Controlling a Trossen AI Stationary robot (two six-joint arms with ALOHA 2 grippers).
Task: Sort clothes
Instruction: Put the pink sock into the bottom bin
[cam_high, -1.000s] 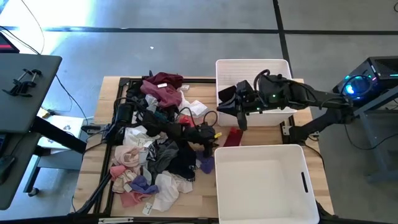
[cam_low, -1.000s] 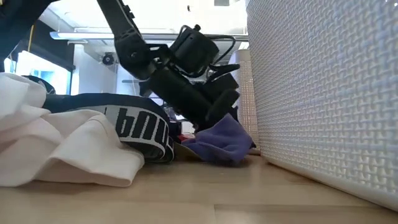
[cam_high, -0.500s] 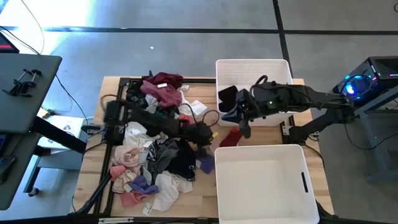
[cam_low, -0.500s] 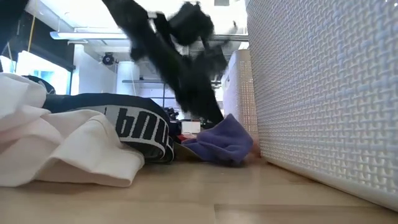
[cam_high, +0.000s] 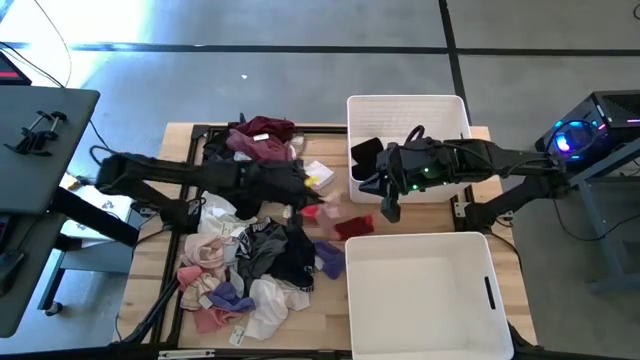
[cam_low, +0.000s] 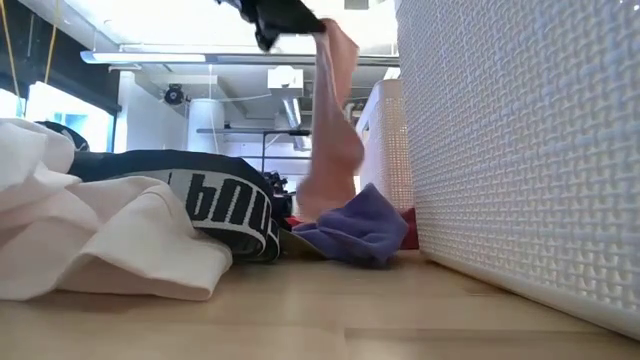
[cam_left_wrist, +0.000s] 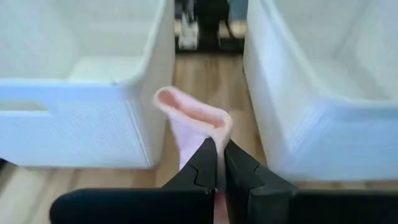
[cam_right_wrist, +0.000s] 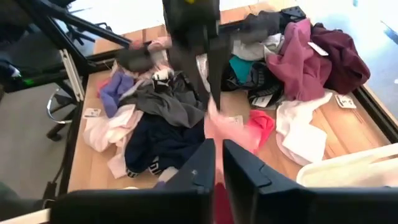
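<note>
Here the left hand (cam_left_wrist: 217, 163) is pinched fully shut on a pale pink garment (cam_left_wrist: 193, 121), a thin soft piece whose top edge curls into a loop above the fingertips. In the low view the pink cloth (cam_low: 330, 130) hangs long and limp from the dark hand (cam_low: 275, 15), its lower end reaching down near a crumpled purple garment (cam_low: 355, 230) on the wooden counter (cam_low: 330, 310). From above, this hand (cam_high: 308, 196) sits over the middle of the counter, between the heap of clothes (cam_high: 250, 265) and the two bins.

The right hand (cam_high: 388, 208) hovers at the near edge of the far white bin (cam_high: 405, 110), above a dark red garment (cam_high: 353, 228) lying flat on the bare wood. Its fingers (cam_right_wrist: 200, 165) stand nearly together with a narrow gap; whether they hold anything I cannot tell.

The heap is a loose tangle of soft folds: maroon and rose fabric (cam_high: 262, 140) at the far end, white, black, grey and pink pieces nearer. A white band with bold black lettering (cam_low: 225, 205) runs beside a cream fold (cam_low: 110, 245). The near bin (cam_high: 420, 290) is rectangular white plastic, its wall (cam_low: 530, 150) embossed with a fine woven lattice.
</note>
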